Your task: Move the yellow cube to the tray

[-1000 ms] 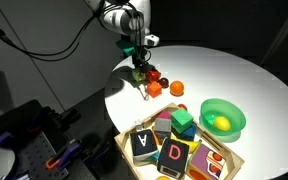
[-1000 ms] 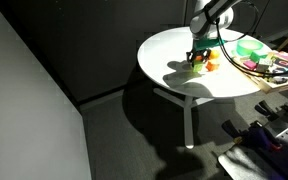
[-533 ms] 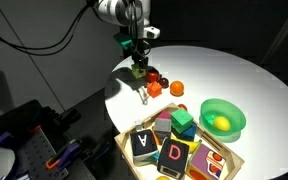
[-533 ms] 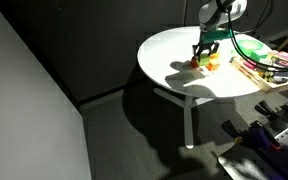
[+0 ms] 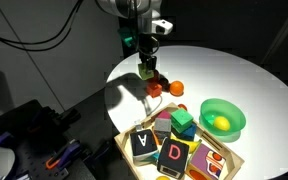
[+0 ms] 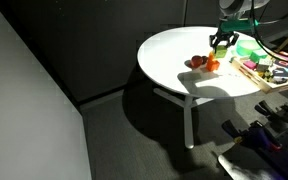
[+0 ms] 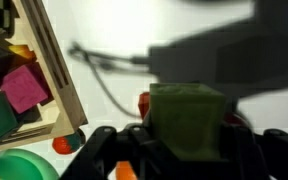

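— Position of yellow cube (image 7: 187,120)?
— Clamped in gripper (image 5: 147,68), jaws closed to cube width. Apparently held off the table (image 5: 244,75), red ball (image 7: 144,103) just beside at 4 o'clock.
— Purpose of the height?
— Probably clearance over the rim of the tray (image 7: 59,70), at 10 o'clock in the wrist view. Partly filled with blocks (image 7: 26,88); select a free patch.

Round white table (image 5: 234,75) carries a light-wood tray (image 5: 125,148) at its near edge and a green bowl (image 5: 206,108) just beside it. Small orange ball (image 5: 177,88) and reddish block (image 5: 156,88) sit together, apart from both.
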{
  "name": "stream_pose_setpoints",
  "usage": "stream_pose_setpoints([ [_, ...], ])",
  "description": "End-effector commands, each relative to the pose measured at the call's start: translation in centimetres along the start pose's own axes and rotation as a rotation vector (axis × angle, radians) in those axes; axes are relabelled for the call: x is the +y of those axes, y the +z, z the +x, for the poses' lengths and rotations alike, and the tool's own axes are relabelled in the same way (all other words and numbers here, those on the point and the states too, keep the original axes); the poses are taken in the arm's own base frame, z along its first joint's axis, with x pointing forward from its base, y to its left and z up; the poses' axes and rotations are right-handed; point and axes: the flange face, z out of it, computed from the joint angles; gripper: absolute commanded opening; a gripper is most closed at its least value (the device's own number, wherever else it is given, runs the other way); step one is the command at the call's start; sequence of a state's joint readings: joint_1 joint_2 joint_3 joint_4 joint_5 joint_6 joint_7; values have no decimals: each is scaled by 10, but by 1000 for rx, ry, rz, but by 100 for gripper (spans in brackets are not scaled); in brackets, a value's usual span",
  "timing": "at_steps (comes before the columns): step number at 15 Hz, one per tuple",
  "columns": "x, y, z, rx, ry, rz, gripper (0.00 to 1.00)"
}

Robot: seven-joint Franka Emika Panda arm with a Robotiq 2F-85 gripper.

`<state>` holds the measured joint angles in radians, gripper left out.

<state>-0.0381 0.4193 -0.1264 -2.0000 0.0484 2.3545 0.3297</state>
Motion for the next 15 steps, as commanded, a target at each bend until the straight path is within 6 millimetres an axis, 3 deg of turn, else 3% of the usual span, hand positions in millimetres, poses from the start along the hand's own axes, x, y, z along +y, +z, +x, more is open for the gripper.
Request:
stream_pose_setpoints([
  [1, 46, -24, -2, 23, 56, 45, 25],
  [7, 118, -37, 9, 36, 183, 90, 25],
  [15, 206, -36, 17, 33, 367, 173, 25],
])
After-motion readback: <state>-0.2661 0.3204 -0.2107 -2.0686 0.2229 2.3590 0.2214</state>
